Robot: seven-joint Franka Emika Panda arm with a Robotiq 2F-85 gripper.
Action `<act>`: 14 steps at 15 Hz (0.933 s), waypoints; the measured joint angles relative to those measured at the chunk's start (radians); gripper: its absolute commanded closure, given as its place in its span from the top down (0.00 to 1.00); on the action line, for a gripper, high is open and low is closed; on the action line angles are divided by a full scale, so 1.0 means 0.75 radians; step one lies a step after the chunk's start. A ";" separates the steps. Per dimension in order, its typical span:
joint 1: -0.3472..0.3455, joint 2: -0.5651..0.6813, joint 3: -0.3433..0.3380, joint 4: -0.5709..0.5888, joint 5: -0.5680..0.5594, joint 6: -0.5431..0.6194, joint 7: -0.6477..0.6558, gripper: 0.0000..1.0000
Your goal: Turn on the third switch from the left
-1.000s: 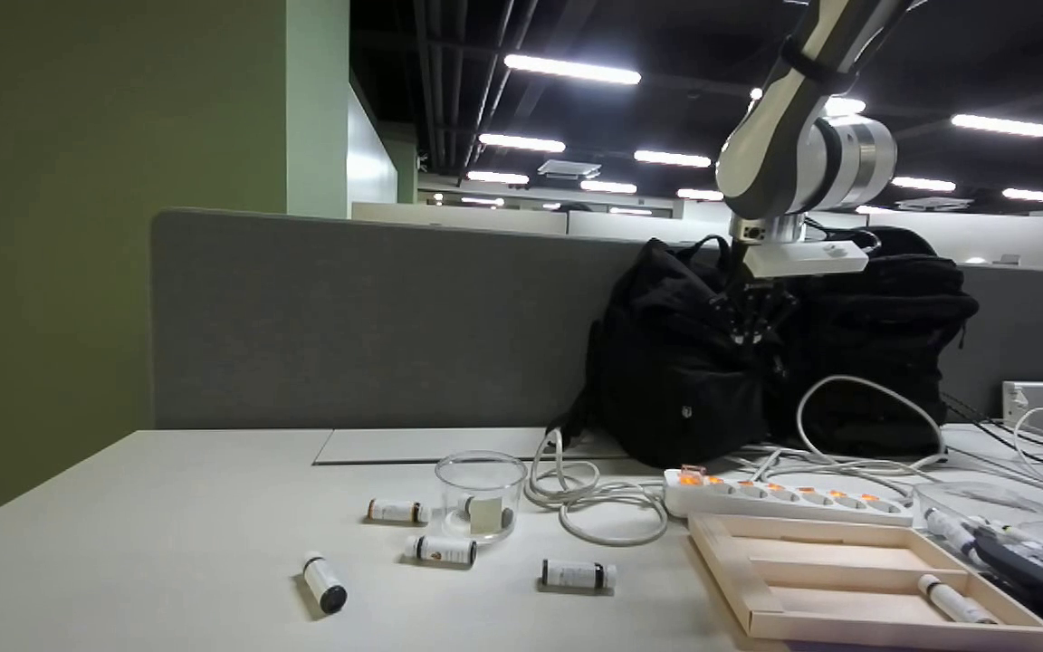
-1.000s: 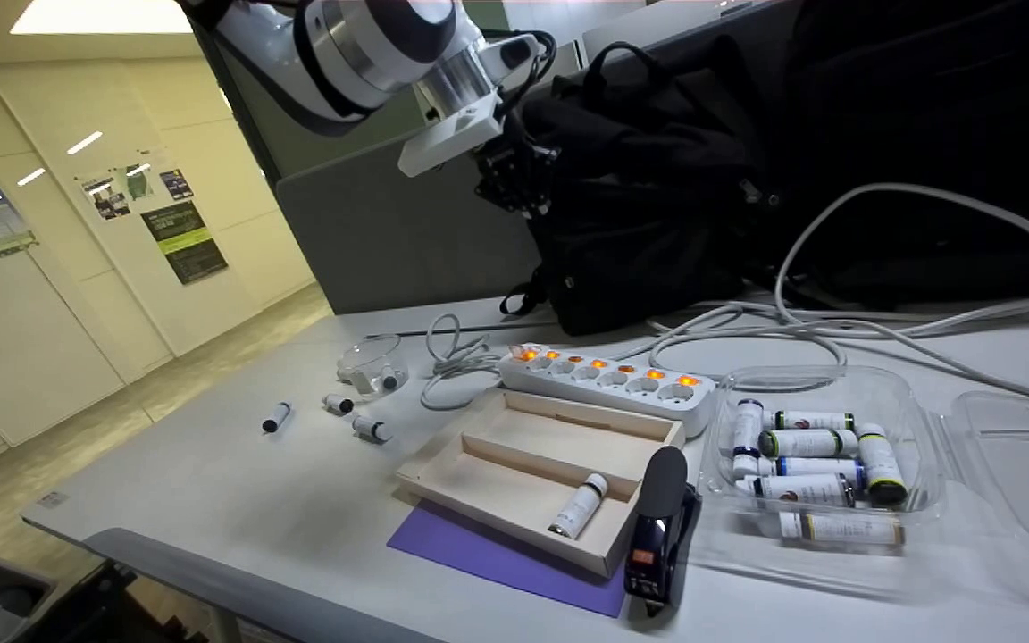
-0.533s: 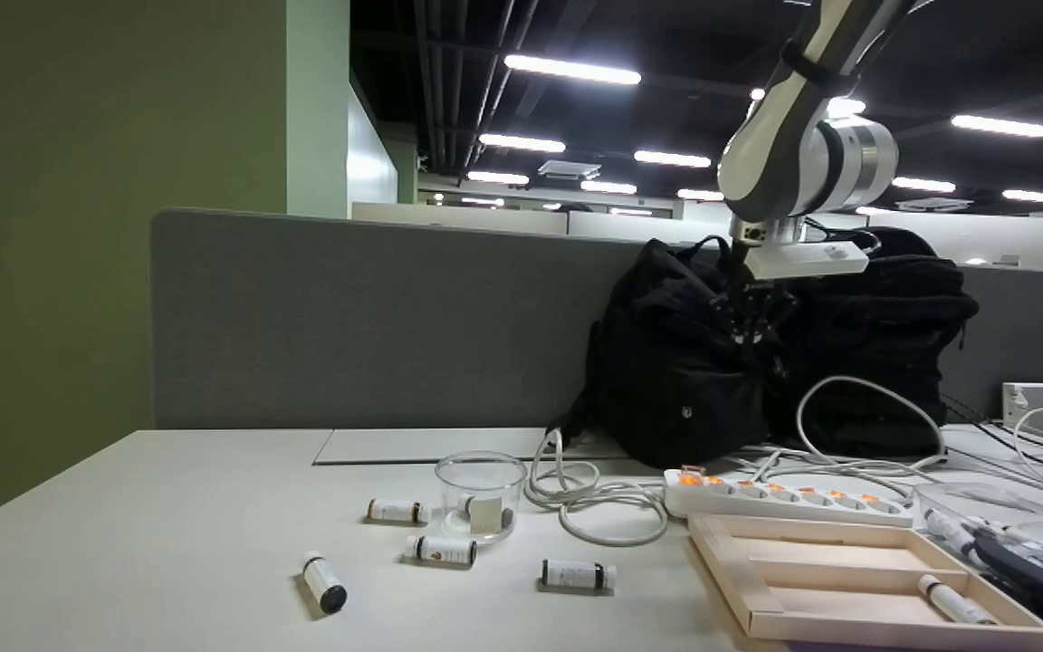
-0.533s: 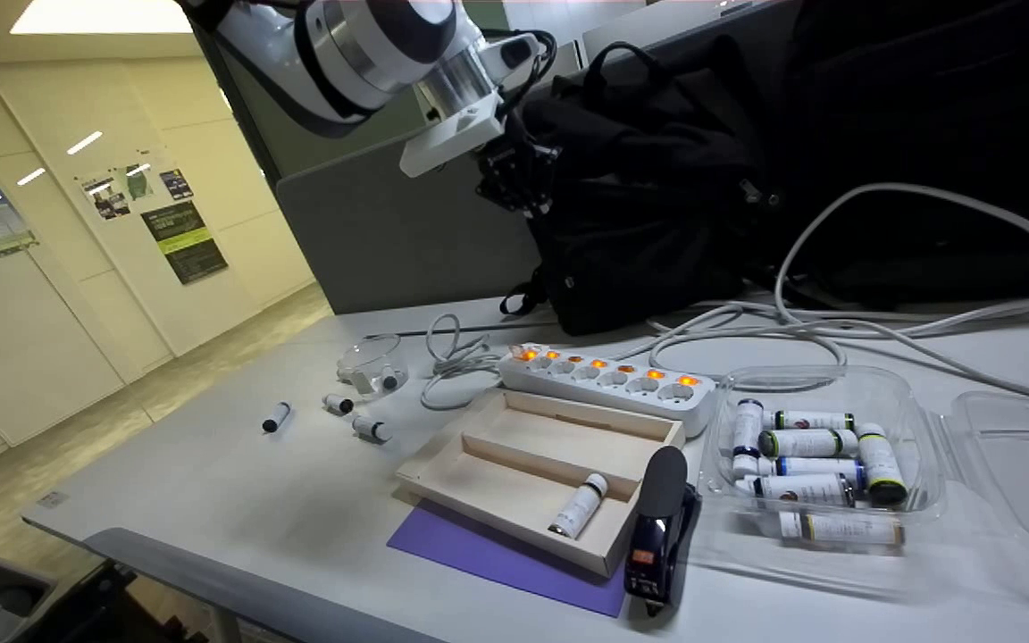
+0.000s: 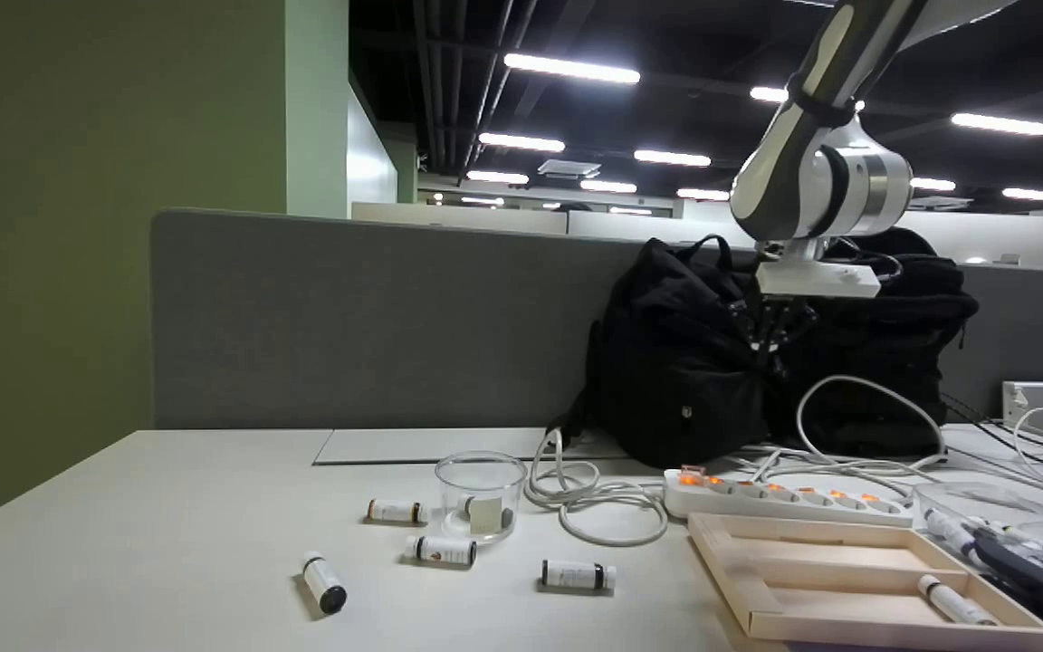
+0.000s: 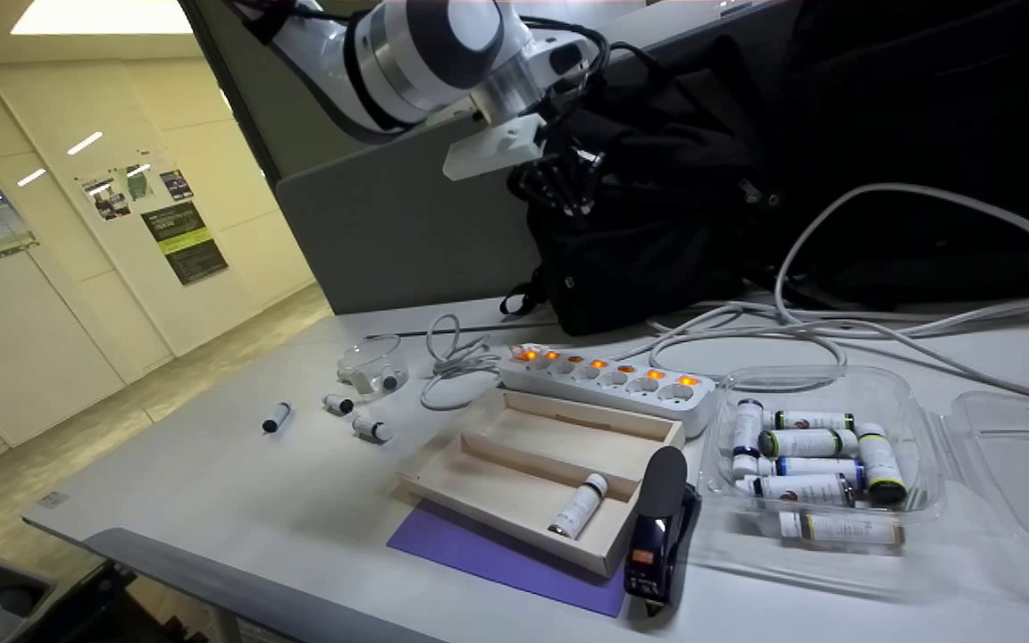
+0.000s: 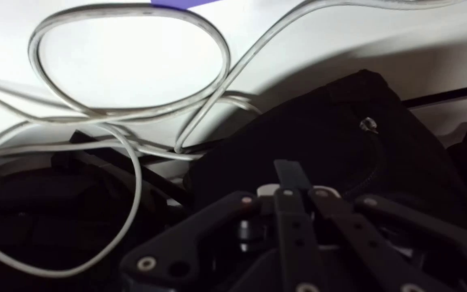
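And here's the black jointed claw (image 6: 580, 212), pressed together, hanging well above what should be its target: the small dull-orange rocker switch (image 6: 575, 359), third from left along the long white plastic power strip (image 6: 606, 385).

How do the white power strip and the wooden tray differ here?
Colour: the power strip is white with orange switches, some brightly lit; the wooden tray is pale beige.
Shape: the power strip is long and narrow; the wooden tray is broader, with a divider.
Detail: the power strip has round sockets; the wooden tray holds one white-labelled bottle.
Shared: both lie flat, close together.
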 measured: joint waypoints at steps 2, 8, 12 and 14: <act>-0.045 0.036 0.025 0.051 0.078 -0.092 -0.007 0.00; -0.117 0.137 0.036 0.219 0.161 -0.488 -0.006 0.00; -0.126 0.218 0.036 0.302 0.161 -0.641 -0.006 0.00; -0.125 0.264 0.036 0.337 0.161 -0.650 -0.006 0.00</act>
